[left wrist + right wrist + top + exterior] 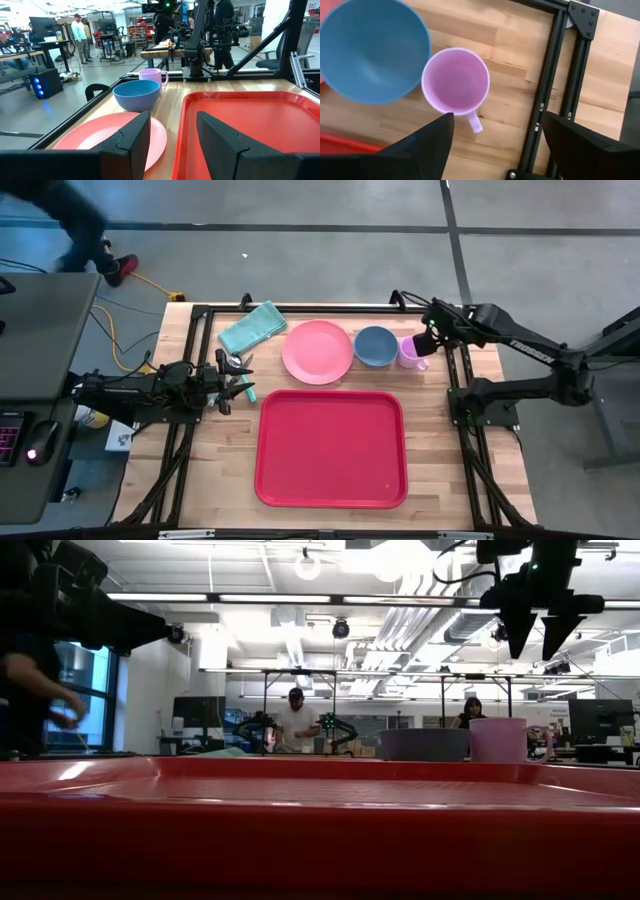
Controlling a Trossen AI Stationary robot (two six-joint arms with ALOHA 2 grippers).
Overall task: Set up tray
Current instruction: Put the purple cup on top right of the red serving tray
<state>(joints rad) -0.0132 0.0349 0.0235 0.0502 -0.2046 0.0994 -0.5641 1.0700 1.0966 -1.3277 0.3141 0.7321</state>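
While the left tool (238, 377) hangs parted and empty near the worktop's (200, 470) left edge, the tray (332, 448) lies centred toward the front edge, bare wood around it; the right tool (428, 338) hovers spread, empty, over the mug (413, 353).

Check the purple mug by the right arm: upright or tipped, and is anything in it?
Upright and empty. The right wrist view looks straight down into the purple mug and shows a bare bottom; the low view shows it standing beside the blue bowl.

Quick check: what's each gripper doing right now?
Left gripper: open, empty, raised beside the pink plate.
Right gripper: open, empty, above the purple mug.
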